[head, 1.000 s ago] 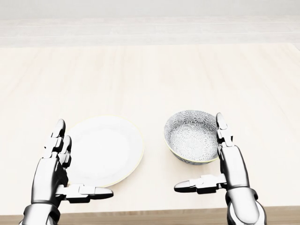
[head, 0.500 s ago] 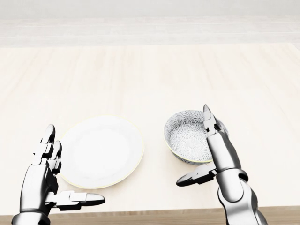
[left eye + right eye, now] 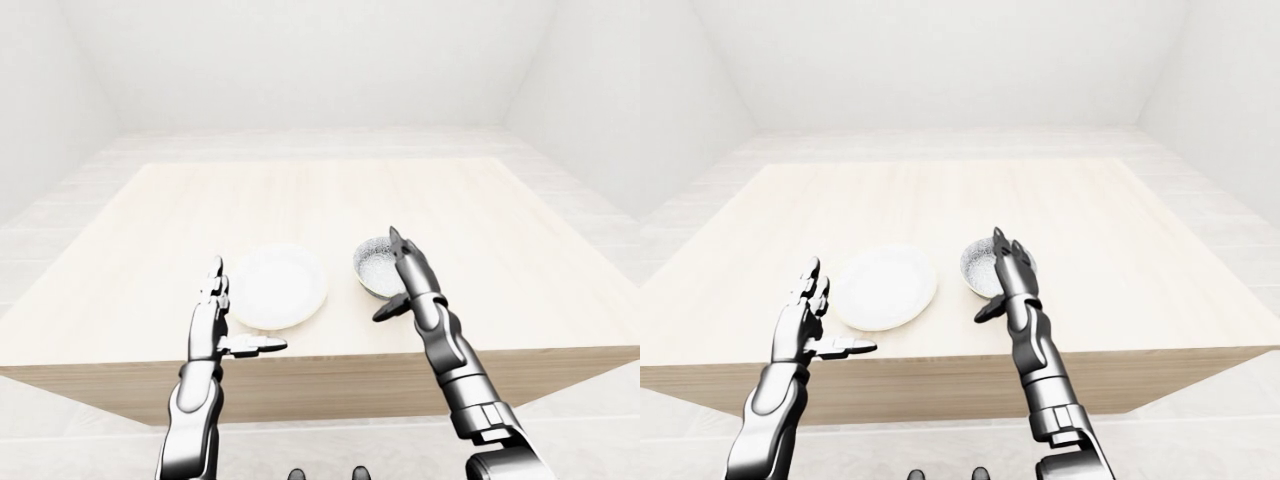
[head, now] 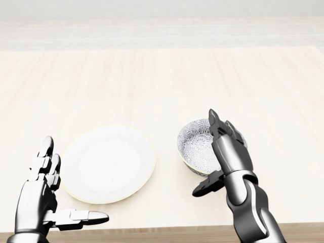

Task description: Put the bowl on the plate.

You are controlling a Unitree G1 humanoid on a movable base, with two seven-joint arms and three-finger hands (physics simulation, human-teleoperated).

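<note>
Looking at a patterned bowl [image 4: 197,147] parked upright on the wooden table [image 4: 162,76], just right of the white plate [image 4: 109,162] in the head view, close but not touching. Can't call it grabbed yet: seeing the right hand [image 4: 229,154] splayed open, fingers draped over the bowl's right-hand rim and thumb poking out below its near edge, not clamped on anything. Same deal with the left hand [image 4: 38,197], spread flat with thumb stuck out, hovering by the plate's lower-left edge and holding nothing. Biggest worry, probably: closing on just that bit of rim and tipping or flicking the bowl instead of lifting it. Could also shove it sideways into the plate and nudge both toward the near table edge. And with only a weak pinch, might well slip out mid-carry, or land half on the plate's lip and rock off. Worth minding the left hand near the plate too.
</note>
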